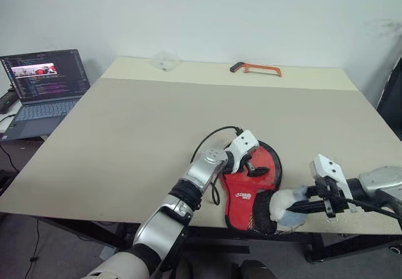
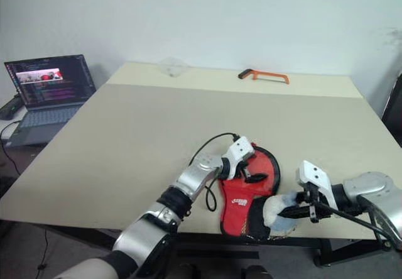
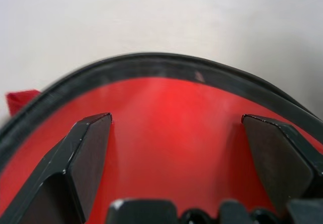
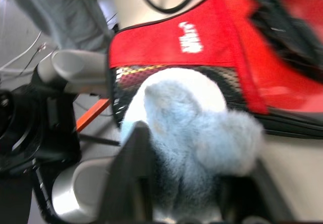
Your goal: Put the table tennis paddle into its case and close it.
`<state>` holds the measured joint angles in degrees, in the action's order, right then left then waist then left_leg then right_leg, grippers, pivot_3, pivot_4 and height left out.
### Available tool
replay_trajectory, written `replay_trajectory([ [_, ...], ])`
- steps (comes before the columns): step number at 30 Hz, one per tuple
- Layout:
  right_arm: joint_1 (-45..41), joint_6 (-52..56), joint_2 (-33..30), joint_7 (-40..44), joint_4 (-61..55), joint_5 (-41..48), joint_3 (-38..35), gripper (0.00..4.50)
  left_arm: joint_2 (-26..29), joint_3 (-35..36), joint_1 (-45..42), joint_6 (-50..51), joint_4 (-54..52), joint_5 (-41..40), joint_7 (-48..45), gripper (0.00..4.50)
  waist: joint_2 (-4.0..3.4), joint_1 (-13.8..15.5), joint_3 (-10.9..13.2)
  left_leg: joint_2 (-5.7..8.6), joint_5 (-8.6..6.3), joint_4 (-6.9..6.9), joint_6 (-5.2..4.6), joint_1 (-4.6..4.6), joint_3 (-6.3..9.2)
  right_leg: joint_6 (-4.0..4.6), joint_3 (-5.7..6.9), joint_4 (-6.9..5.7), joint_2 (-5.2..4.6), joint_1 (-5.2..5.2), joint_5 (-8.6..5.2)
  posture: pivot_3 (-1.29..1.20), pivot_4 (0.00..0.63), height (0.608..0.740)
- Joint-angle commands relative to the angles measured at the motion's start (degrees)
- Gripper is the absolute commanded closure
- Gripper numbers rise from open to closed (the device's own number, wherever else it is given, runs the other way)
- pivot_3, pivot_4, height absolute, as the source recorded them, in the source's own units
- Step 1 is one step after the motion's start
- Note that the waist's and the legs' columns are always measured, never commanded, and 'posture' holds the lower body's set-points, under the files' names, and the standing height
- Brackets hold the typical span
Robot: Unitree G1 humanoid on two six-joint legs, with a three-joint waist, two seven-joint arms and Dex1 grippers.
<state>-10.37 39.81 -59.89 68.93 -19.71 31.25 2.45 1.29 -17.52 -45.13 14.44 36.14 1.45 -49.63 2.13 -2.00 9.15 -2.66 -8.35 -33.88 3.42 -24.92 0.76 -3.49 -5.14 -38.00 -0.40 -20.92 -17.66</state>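
The case (image 1: pixel 250 197) lies flat near the front edge of the worktop (image 1: pixel 157 141), close to the robot; it is soft and shaped like a bat, red with a white logo, a black rim and a patch of black mesh at the narrow end. The narrow end points to the worktop's front edge; the round end points away.

The paddle (image 3: pixel 166 133) sits in the round end of the case; its smooth red rubber face shows inside the black rim; I cannot see its handle.

The left claw (image 1: pixel 254 166) is over that round end; its two black fingers (image 3: pixel 88 153) stand wide apart, just over the red face, holding nothing.

A fluffy pale ball (image 4: pixel 192 128), white and light blue, hangs at the narrow end of the case, by the mesh; the right claw (image 1: pixel 301 207) is right at it, and its dark fingers (image 4: pixel 131 178) have the fluff between them; I cannot tell if they squeeze it or stay loose.

At the far edge of the worktop lie a thin orange saw (image 1: pixel 256 69) and a bit of clear plastic (image 1: pixel 166 60); an open laptop (image 1: pixel 44 87) with a lit screen sits off to the left.
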Motion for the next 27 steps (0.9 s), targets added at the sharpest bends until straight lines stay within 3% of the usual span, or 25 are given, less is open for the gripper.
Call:
replay_trajectory([
  [1, -1.6, -0.2, 0.1, 0.5, 1.2, -0.7, 0.2, 1.69, 3.1, 0.8, 1.4, 0.8, -5.1, -2.3, -4.7, 0.00, -0.13, 0.1, 0.2, 0.00, 0.00, 0.00, 0.00, 0.00, 0.01, 0.00, 0.01, 0.00, 0.00, -0.01, 0.00, 0.00, 0.150, 0.740],
  [6, -3.1, 0.0, -2.3, 2.7, 4.2, -0.2, -2.2, 0.05, 13.8, 4.2, 2.7, 0.3, -16.6, -8.1, -14.3, 0.00, -0.28, -0.3, 0.8, -0.02, 0.01, 0.00, -0.01, -0.32, -0.06, -0.12, -0.13, -0.09, 0.05, -0.38, 0.08, 0.00, 0.150, 0.740],
  [14, 3.2, 0.8, -8.6, 6.9, 4.2, 3.3, -17.3, 0.05, 35.5, 15.0, 6.6, 4.5, -30.1, -20.7, -29.4, 0.00, -0.49, -0.1, 1.1, -0.06, 0.00, -0.04, 0.00, -0.84, 0.00, 0.01, 0.07, -0.10, 0.03, -0.75, 0.08, 0.00, 0.150, 0.740],
  [17, 9.1, 2.8, -8.6, 8.8, 3.6, 5.2, -29.5, 0.05, 44.9, 20.9, 10.0, 7.9, -33.7, -24.7, -32.5, 0.00, -0.50, 0.1, 1.1, -0.08, -0.01, -0.04, -0.01, -0.87, 0.04, 0.01, 0.17, -0.10, 0.03, -0.74, 0.04, 0.00, 0.150, 0.740],
  [22, 18.5, 5.1, -7.2, 12.3, 4.0, 5.7, -44.9, 0.05, 54.9, 26.1, 15.8, 10.9, -34.9, -27.1, -34.3, 0.00, -0.50, 0.3, 1.1, -0.08, -0.01, -0.07, -0.01, -0.85, 0.06, -0.08, 0.28, -0.10, -0.04, -0.68, -0.02, 0.00, 0.150, 0.740],
  [27, 25.0, 4.3, -5.7, 12.3, 1.8, 5.1, -48.9, 0.05, 59.0, 28.0, 18.3, 9.4, -31.3, -26.5, -33.5, 0.00, -0.48, 0.2, 1.1, -0.10, 0.01, -0.16, -0.05, -0.73, 0.06, 0.25, 0.31, -0.08, -0.12, -0.52, -0.17, 0.00, 0.150, 0.740],
])
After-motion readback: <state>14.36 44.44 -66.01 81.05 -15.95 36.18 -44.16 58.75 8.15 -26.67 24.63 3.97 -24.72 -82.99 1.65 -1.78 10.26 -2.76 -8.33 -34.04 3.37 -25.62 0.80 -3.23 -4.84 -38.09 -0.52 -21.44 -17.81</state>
